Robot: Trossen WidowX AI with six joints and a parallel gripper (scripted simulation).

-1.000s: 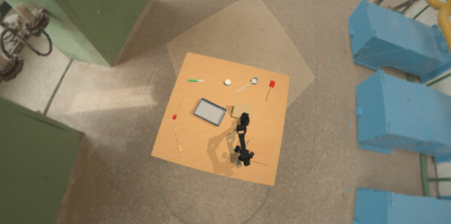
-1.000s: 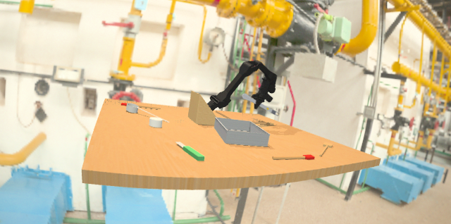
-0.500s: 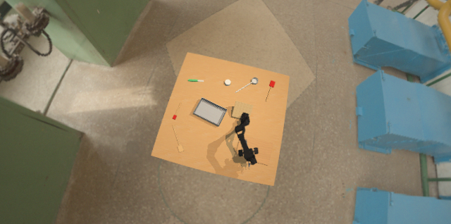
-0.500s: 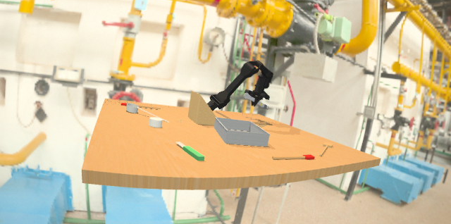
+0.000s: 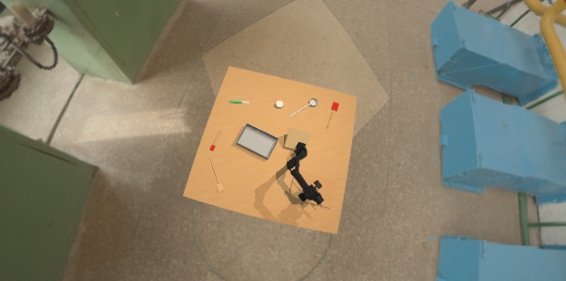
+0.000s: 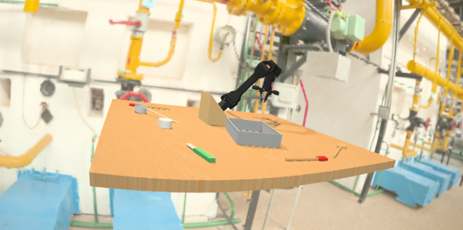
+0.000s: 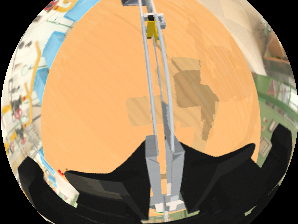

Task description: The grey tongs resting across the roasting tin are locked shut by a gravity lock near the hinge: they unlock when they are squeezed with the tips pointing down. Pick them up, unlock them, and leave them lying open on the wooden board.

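My gripper (image 5: 315, 194) (image 6: 265, 97) (image 7: 157, 140) is shut on the grey tongs (image 7: 154, 96) and holds them in the air above the near right part of the orange table (image 5: 248, 193) (image 6: 145, 165). In the wrist view the tongs run straight away from my fingers over the table top, their two arms close together, with a small yellow lock piece (image 7: 153, 27) near the far end. The grey roasting tin (image 5: 256, 140) (image 6: 253, 139) stands empty at the table's middle. A tan wedge-shaped block stands beside the tin, at the arm's base.
A green marker (image 5: 239, 102) (image 6: 204, 154), a white puck (image 5: 279, 104) (image 6: 165, 123), a ladle (image 5: 305, 106), a red-headed spatula (image 5: 333, 109), a small red-tipped tool (image 5: 214, 141) (image 6: 307, 158) and a wooden spatula (image 5: 217, 175) lie around the table. The table edge is close behind my gripper.
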